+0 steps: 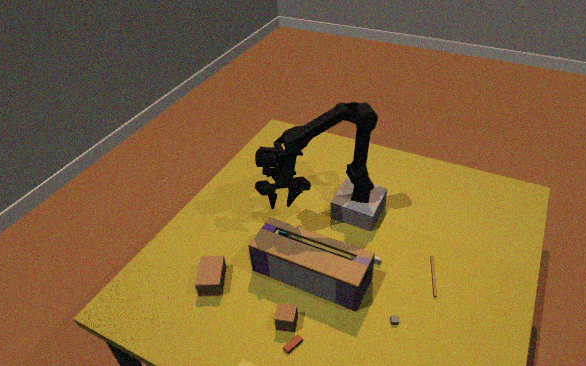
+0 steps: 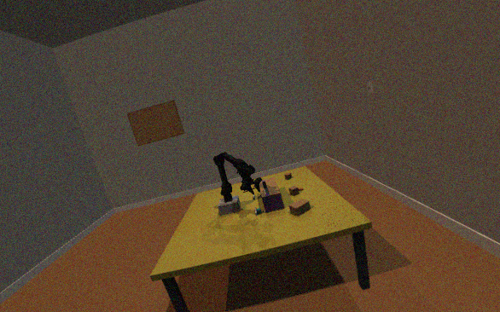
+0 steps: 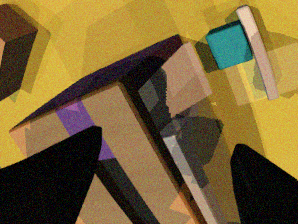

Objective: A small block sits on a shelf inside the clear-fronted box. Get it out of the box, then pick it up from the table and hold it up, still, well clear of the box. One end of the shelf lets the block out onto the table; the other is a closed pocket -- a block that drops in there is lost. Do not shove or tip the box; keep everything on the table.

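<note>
Our claw (image 1: 280,206) (image 2: 256,192) (image 3: 169,145) hangs over the box (image 1: 313,255) (image 2: 273,202) (image 3: 107,107), fingers apart, nothing between them. The teal block (image 2: 258,211) (image 3: 229,46) is already out on the counter (image 1: 488,225) (image 2: 237,251) (image 3: 60,30), just outside the box, close against a pale strip (image 3: 257,52) — if we descend off-line, a fingertip could catch that strip or knock the box. Shadows mottle the yellow surface; grey walls (image 1: 443,30) (image 2: 229,85) and an orange floor (image 1: 118,175) (image 2: 101,247) surround it.

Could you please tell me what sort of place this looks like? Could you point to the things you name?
Probably a robot test room: a robot arm (image 1: 363,145) (image 2: 223,176) on a yellow table (image 1: 483,210) (image 2: 212,243), with a slotted box (image 1: 313,260) (image 2: 273,202) (image 3: 112,112).
</note>
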